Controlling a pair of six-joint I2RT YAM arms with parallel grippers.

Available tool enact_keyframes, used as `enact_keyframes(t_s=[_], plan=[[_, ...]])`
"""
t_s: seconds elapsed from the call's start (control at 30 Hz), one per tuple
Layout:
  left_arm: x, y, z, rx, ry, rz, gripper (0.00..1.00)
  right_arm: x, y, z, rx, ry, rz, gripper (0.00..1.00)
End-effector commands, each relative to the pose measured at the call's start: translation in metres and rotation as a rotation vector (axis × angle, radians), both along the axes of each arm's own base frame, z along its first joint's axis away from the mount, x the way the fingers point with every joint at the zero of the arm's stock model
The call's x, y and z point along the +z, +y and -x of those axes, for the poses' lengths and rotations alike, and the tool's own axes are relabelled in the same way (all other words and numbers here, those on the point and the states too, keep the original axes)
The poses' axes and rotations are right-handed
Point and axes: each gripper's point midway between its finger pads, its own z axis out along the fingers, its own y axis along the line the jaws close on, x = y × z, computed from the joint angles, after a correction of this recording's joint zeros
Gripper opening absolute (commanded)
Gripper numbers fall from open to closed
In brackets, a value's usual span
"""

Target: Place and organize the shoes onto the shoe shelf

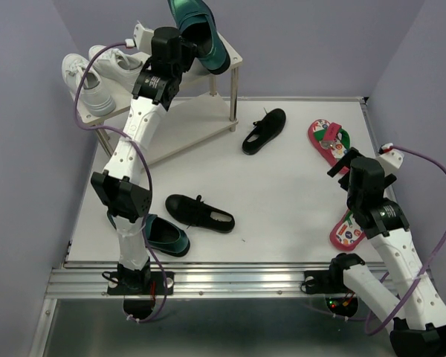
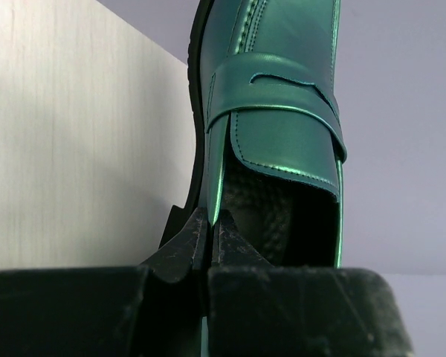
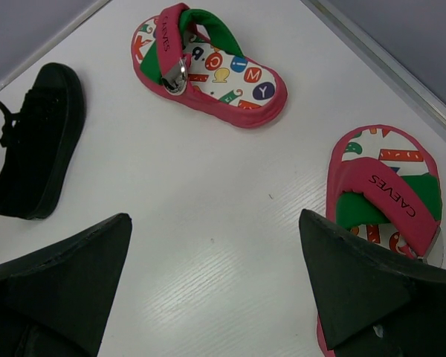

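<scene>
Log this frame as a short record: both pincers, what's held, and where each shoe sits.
left pincer: shut on green loafer collar, at shelf top tier
right pincer: open, empty, above table
second loafer: table, near left
black shoes: table, apart
flip-flops: table, right
white sneakers: top tier, left

White sneakers [image 1: 97, 78] fill the ten-o'clock end of the shelf's [image 1: 193, 125] upper board; its lower board shows bare. The table's [image 1: 282, 193] middle lies open, ringed by the far black shoe [image 1: 264, 131] at twelve o'clock, a flip-flop [image 1: 328, 141] at two and the near black shoe [image 1: 199, 213] at eight.
</scene>
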Motion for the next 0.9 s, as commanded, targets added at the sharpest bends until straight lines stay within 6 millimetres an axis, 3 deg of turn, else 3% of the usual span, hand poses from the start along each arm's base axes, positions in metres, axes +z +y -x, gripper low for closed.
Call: enact_keyframes(t_s=[0.0, 0.23, 0.77, 0.87], plan=[[0.125, 0.006, 0.053, -0.041, -0.296, 0.148, 0.0, 0.018, -0.002, -0.002, -0.023, -0.054, -0.018, 1.0], [0.123, 0.011, 0.058, -0.006, -0.285, 0.139, 0.0, 0.022, -0.001, -0.001, -0.014, -0.067, -0.026, 1.0], [0.077, 0.003, 0.027, 0.021, -0.189, 0.127, 0.0, 0.02, -0.005, 0.006, -0.03, -0.06, -0.02, 1.0], [0.075, 0.0, 0.024, 0.008, -0.191, 0.127, 0.08, 0.02, -0.005, 0.006, -0.03, -0.059, -0.021, 1.0]])
